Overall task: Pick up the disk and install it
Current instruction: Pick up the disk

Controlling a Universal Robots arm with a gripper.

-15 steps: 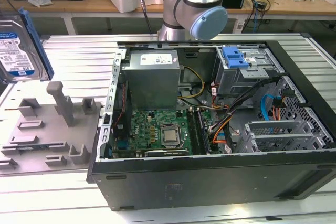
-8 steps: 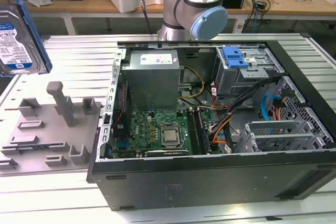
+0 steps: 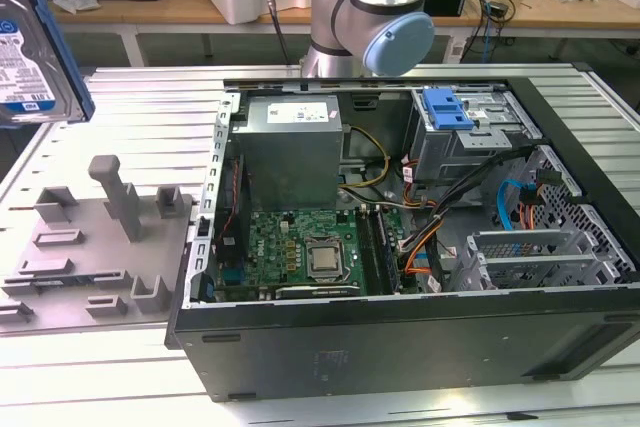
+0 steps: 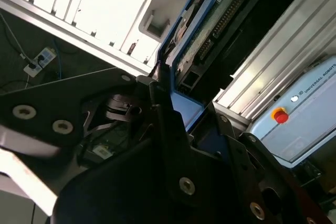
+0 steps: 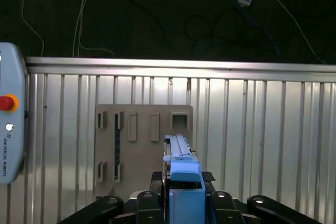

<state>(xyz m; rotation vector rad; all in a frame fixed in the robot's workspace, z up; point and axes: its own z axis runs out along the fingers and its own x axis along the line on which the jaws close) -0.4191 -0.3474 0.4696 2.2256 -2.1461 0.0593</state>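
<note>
One disk [image 3: 28,47] is held off the table [image 3: 150,112], at about ten o'clock in the exterior view. Its label side shows, and it is well apart from the grey fixture plate [image 3: 90,247] at eight o'clock. In the first wrist view the gripper [image 5: 182,203] is clamped on the disk's blue carrier, which stands edge-on between the jaws. Step in hand, as judged: pick-up complete, transfer phase; installation not yet done. The open computer case [image 3: 400,337] lies at four o'clock, its drive cage [image 3: 470,142] with the blue latch [image 3: 447,107] at two o'clock. Judged requirement: the carrier must be squared to the cage opening and kept clear of the cables [image 3: 440,207] before seating
</note>
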